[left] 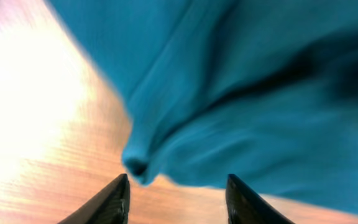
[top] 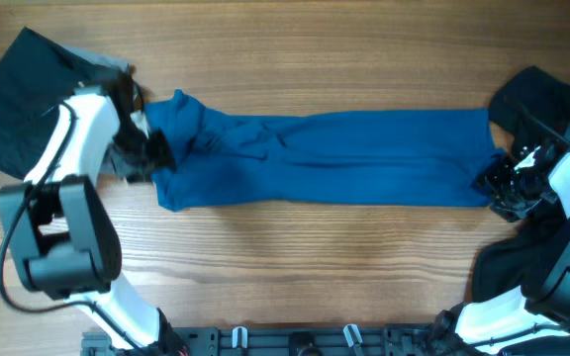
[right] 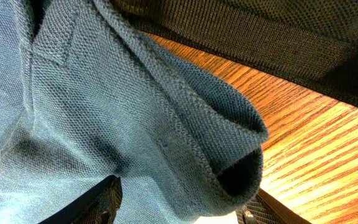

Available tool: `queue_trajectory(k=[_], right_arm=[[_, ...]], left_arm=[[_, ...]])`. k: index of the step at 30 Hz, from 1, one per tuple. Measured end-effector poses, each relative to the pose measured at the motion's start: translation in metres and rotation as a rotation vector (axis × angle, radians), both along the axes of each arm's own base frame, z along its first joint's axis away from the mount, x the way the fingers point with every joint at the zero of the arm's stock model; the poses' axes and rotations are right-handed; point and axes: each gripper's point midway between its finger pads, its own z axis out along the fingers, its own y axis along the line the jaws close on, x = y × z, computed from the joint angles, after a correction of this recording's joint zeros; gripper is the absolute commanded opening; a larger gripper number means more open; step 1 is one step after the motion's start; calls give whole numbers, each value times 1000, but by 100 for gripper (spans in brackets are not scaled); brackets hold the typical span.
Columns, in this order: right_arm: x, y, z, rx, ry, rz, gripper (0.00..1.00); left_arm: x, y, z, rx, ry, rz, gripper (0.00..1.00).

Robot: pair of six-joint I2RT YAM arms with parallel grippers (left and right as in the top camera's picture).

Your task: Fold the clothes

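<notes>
Evidently laid out long to flatten it for folding, the blue shirt (top: 344,158) rests on the surface (top: 315,257); left hand (left: 178,182) and right hand (right: 185,191), at its ends, stand parted, gripping nothing.

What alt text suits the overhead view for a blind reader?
A blue shirt lies stretched across a wooden table, the left tool at one end, the right tool at the other. Black clothes lie at both sides.

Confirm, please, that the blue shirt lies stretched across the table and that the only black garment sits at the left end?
Not quite: the overhead view shows one black garment at the left end and another at the right. The shirt does lie stretched across the table.
</notes>
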Motion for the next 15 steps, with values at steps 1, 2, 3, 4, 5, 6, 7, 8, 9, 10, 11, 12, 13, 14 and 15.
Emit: queue_trajectory(k=[1, 2, 3, 4, 5, 6, 7, 8, 9, 10, 11, 12, 13, 14, 15], right_arm=[[0, 0, 0, 0, 1, 0, 62], [0, 0, 0, 1, 2, 0, 62], [-1, 0, 0, 1, 2, 0, 62], [-1, 0, 0, 1, 2, 0, 62], [-1, 0, 0, 1, 2, 0, 62], [-1, 0, 0, 2, 3, 0, 62], [-1, 0, 0, 2, 3, 0, 62], [-1, 0, 0, 1, 2, 0, 62], [-1, 0, 0, 1, 2, 0, 62], [-1, 0, 0, 2, 3, 0, 63], [-1, 0, 0, 1, 2, 0, 63], [0, 0, 0, 1, 2, 0, 63], [0, 0, 0, 1, 2, 0, 63], [0, 0, 0, 1, 2, 0, 63], [0, 0, 0, 1, 2, 0, 63]], left_arm=[[19, 2, 18, 7, -87, -7, 24], [44, 4, 39, 19, -203, -8, 42], [54, 5, 48, 25, -256, -8, 49], [64, 6, 55, 32, -309, -15, 51], [66, 7, 56, 33, -320, -18, 53], [66, 6, 53, 32, -318, -27, 58], [64, 4, 51, 30, -313, -38, 64], [63, 1, 47, 28, -313, -69, 64], [63, -4, 42, 26, -318, -98, 61], [64, -10, 38, 18, -328, -130, 50], [68, -20, 31, -1, -361, -184, 44], [68, -28, 26, -13, -370, -230, 42], [69, -36, 21, -26, -386, -269, 51], [71, -45, 17, -36, -407, -315, 65], [72, -51, 15, -39, -422, -346, 69]])
